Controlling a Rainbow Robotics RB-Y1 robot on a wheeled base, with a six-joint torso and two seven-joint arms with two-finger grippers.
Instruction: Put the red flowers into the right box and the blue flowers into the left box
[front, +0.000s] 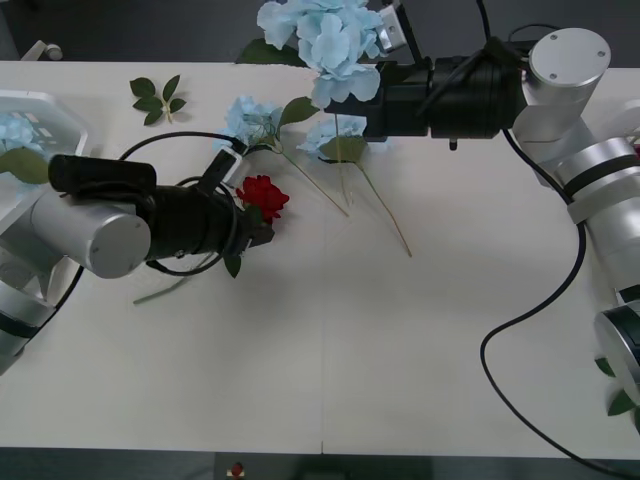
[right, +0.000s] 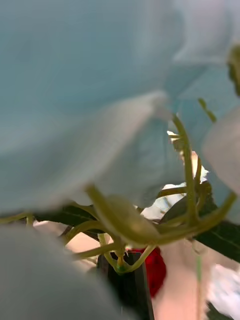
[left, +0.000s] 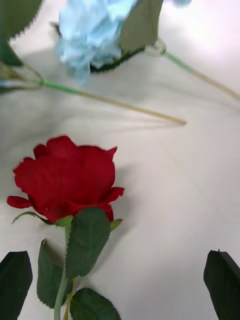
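One of the red flowers (front: 263, 194) lies on the white table. Its bloom (left: 67, 177) sits just ahead of my left gripper (front: 252, 226), whose black fingers (left: 222, 282) stand open on either side of the stem. My right gripper (front: 358, 90) reaches in from the right at the table's far edge. It is shut on one of the blue flowers (front: 328, 40), held up off the table, and the petals (right: 90, 100) crowd its wrist view. Two more blue flowers (front: 250, 120) (front: 335, 135) lie below it. The left box (front: 60, 112) at the far left holds a blue bloom (front: 14, 130). The right box is hidden behind my right arm.
A loose green leaf sprig (front: 157, 97) lies at the back left. Long bare stems (front: 385, 215) stretch toward the table's middle. A black cable (front: 520, 330) loops over the right side. The near half of the table is bare.
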